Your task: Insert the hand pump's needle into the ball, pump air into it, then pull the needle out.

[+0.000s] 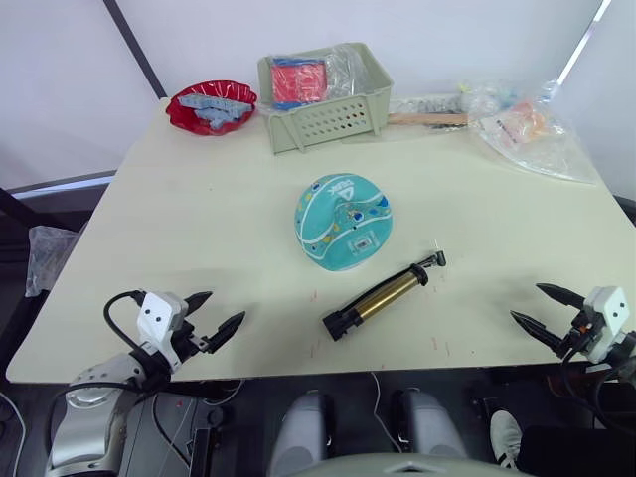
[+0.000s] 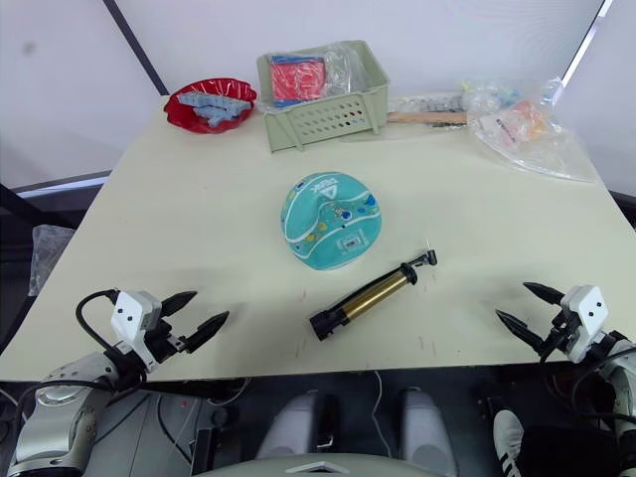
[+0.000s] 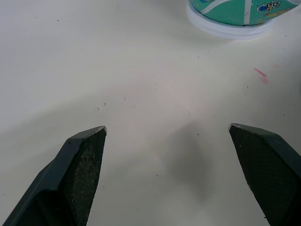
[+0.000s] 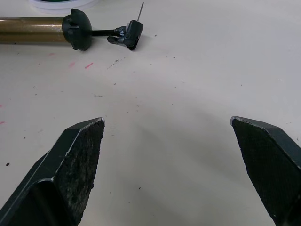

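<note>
The teal ball (image 1: 343, 221) with white seams and cartoon prints rests on a white ring at the table's middle. Just nearer, to its right, the hand pump (image 1: 383, 295) lies flat, gold barrel slanted, T-handle toward me. Its thin metal needle (image 4: 140, 11) sticks out from the black hose end, pointing away from me. My left gripper (image 1: 218, 314) hovers open over the table's near left edge, empty. My right gripper (image 1: 545, 311) is open at the near right edge, also empty, well right of the pump.
A green basket (image 1: 323, 99) holding red packets stands at the back centre. A red bowl (image 1: 212, 106) sits back left. Clear plastic bags (image 1: 527, 129) and a wooden stick (image 1: 427, 119) lie back right. Bare tabletop (image 1: 199, 219) spreads left of the ball.
</note>
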Controlling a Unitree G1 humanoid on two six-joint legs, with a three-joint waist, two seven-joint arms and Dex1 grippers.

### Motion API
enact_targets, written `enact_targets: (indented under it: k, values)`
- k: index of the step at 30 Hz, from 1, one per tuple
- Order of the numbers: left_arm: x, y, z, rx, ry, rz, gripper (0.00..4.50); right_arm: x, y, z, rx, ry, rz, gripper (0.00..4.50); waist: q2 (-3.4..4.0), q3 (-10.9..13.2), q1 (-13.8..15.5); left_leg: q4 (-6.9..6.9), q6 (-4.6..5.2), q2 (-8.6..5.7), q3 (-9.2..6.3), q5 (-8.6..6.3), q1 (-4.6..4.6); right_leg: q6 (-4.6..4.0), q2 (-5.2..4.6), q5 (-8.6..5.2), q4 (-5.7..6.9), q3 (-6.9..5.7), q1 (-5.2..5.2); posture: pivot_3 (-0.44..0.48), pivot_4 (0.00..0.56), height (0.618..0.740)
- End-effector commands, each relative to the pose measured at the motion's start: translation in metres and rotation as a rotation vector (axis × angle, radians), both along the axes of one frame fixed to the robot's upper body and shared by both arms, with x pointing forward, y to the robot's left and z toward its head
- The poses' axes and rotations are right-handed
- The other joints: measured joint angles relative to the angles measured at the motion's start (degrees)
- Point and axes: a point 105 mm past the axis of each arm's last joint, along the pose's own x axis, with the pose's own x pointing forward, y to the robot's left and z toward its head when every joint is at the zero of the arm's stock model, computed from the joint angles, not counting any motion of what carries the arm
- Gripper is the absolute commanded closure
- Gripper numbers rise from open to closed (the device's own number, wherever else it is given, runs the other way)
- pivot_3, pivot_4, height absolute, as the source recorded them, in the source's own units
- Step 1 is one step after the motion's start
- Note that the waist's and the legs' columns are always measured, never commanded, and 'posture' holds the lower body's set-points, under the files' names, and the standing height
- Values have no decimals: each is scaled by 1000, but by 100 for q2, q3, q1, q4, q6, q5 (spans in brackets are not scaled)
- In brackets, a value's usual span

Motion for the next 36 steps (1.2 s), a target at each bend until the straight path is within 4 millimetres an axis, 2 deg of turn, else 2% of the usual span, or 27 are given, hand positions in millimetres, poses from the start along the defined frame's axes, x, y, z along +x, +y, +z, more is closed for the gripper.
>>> enact_targets:
  k: [1,10,15,21,29,31,32,33,35,36]
  values:
    - [1,4,8,14,-33,2,89,1,-2,9,11,-49,1,0,0,0,0,0,0,0,0,0,0,0,0,0,0,0,0,0,150,738]
    - [0,-2,9,-3,-36,-34,89,-2,4,12,33,-65,47,0,0,0,-1,1,0,0,1,0,3,0,1,0,1,1,3,0,150,738]
    - [-1,-17,14,23,-39,-141,89,-5,9,16,34,-77,92,0,0,0,-1,1,0,0,0,0,5,0,2,0,1,0,5,0,150,738]
    - [9,-48,28,9,-66,-256,89,-11,29,36,78,-118,213,0,0,0,21,7,0,1,-3,0,9,1,2,1,3,-1,15,0,150,738]
    - [24,-97,29,-1,-21,-398,89,-15,55,60,109,-161,294,0,1,0,56,12,0,-1,-9,0,19,3,7,1,4,-3,30,0,150,738]
    - [29,-108,29,-10,-16,-418,630,-15,58,64,112,-167,299,0,0,-1,52,13,0,-1,-8,0,20,3,8,1,4,-3,31,0,150,738]
    - [30,-113,29,-7,-15,-433,630,-15,60,65,113,-169,302,0,1,0,57,13,0,-1,-9,0,20,3,8,1,4,-3,31,0,150,738]
    - [32,-117,29,-6,-13,-448,1220,-15,61,66,114,-171,303,0,1,0,67,12,0,-3,-10,0,19,3,8,1,4,-3,31,0,150,738]
    - [34,-125,28,-6,-9,-468,1755,-15,62,68,115,-175,303,0,1,0,90,13,0,-10,-10,0,19,3,9,1,4,-3,32,0,150,738]
    - [35,-130,28,-10,-6,-480,1755,-15,63,69,115,-177,303,0,1,0,93,13,0,-17,-10,0,19,3,9,1,4,-3,32,0,150,738]
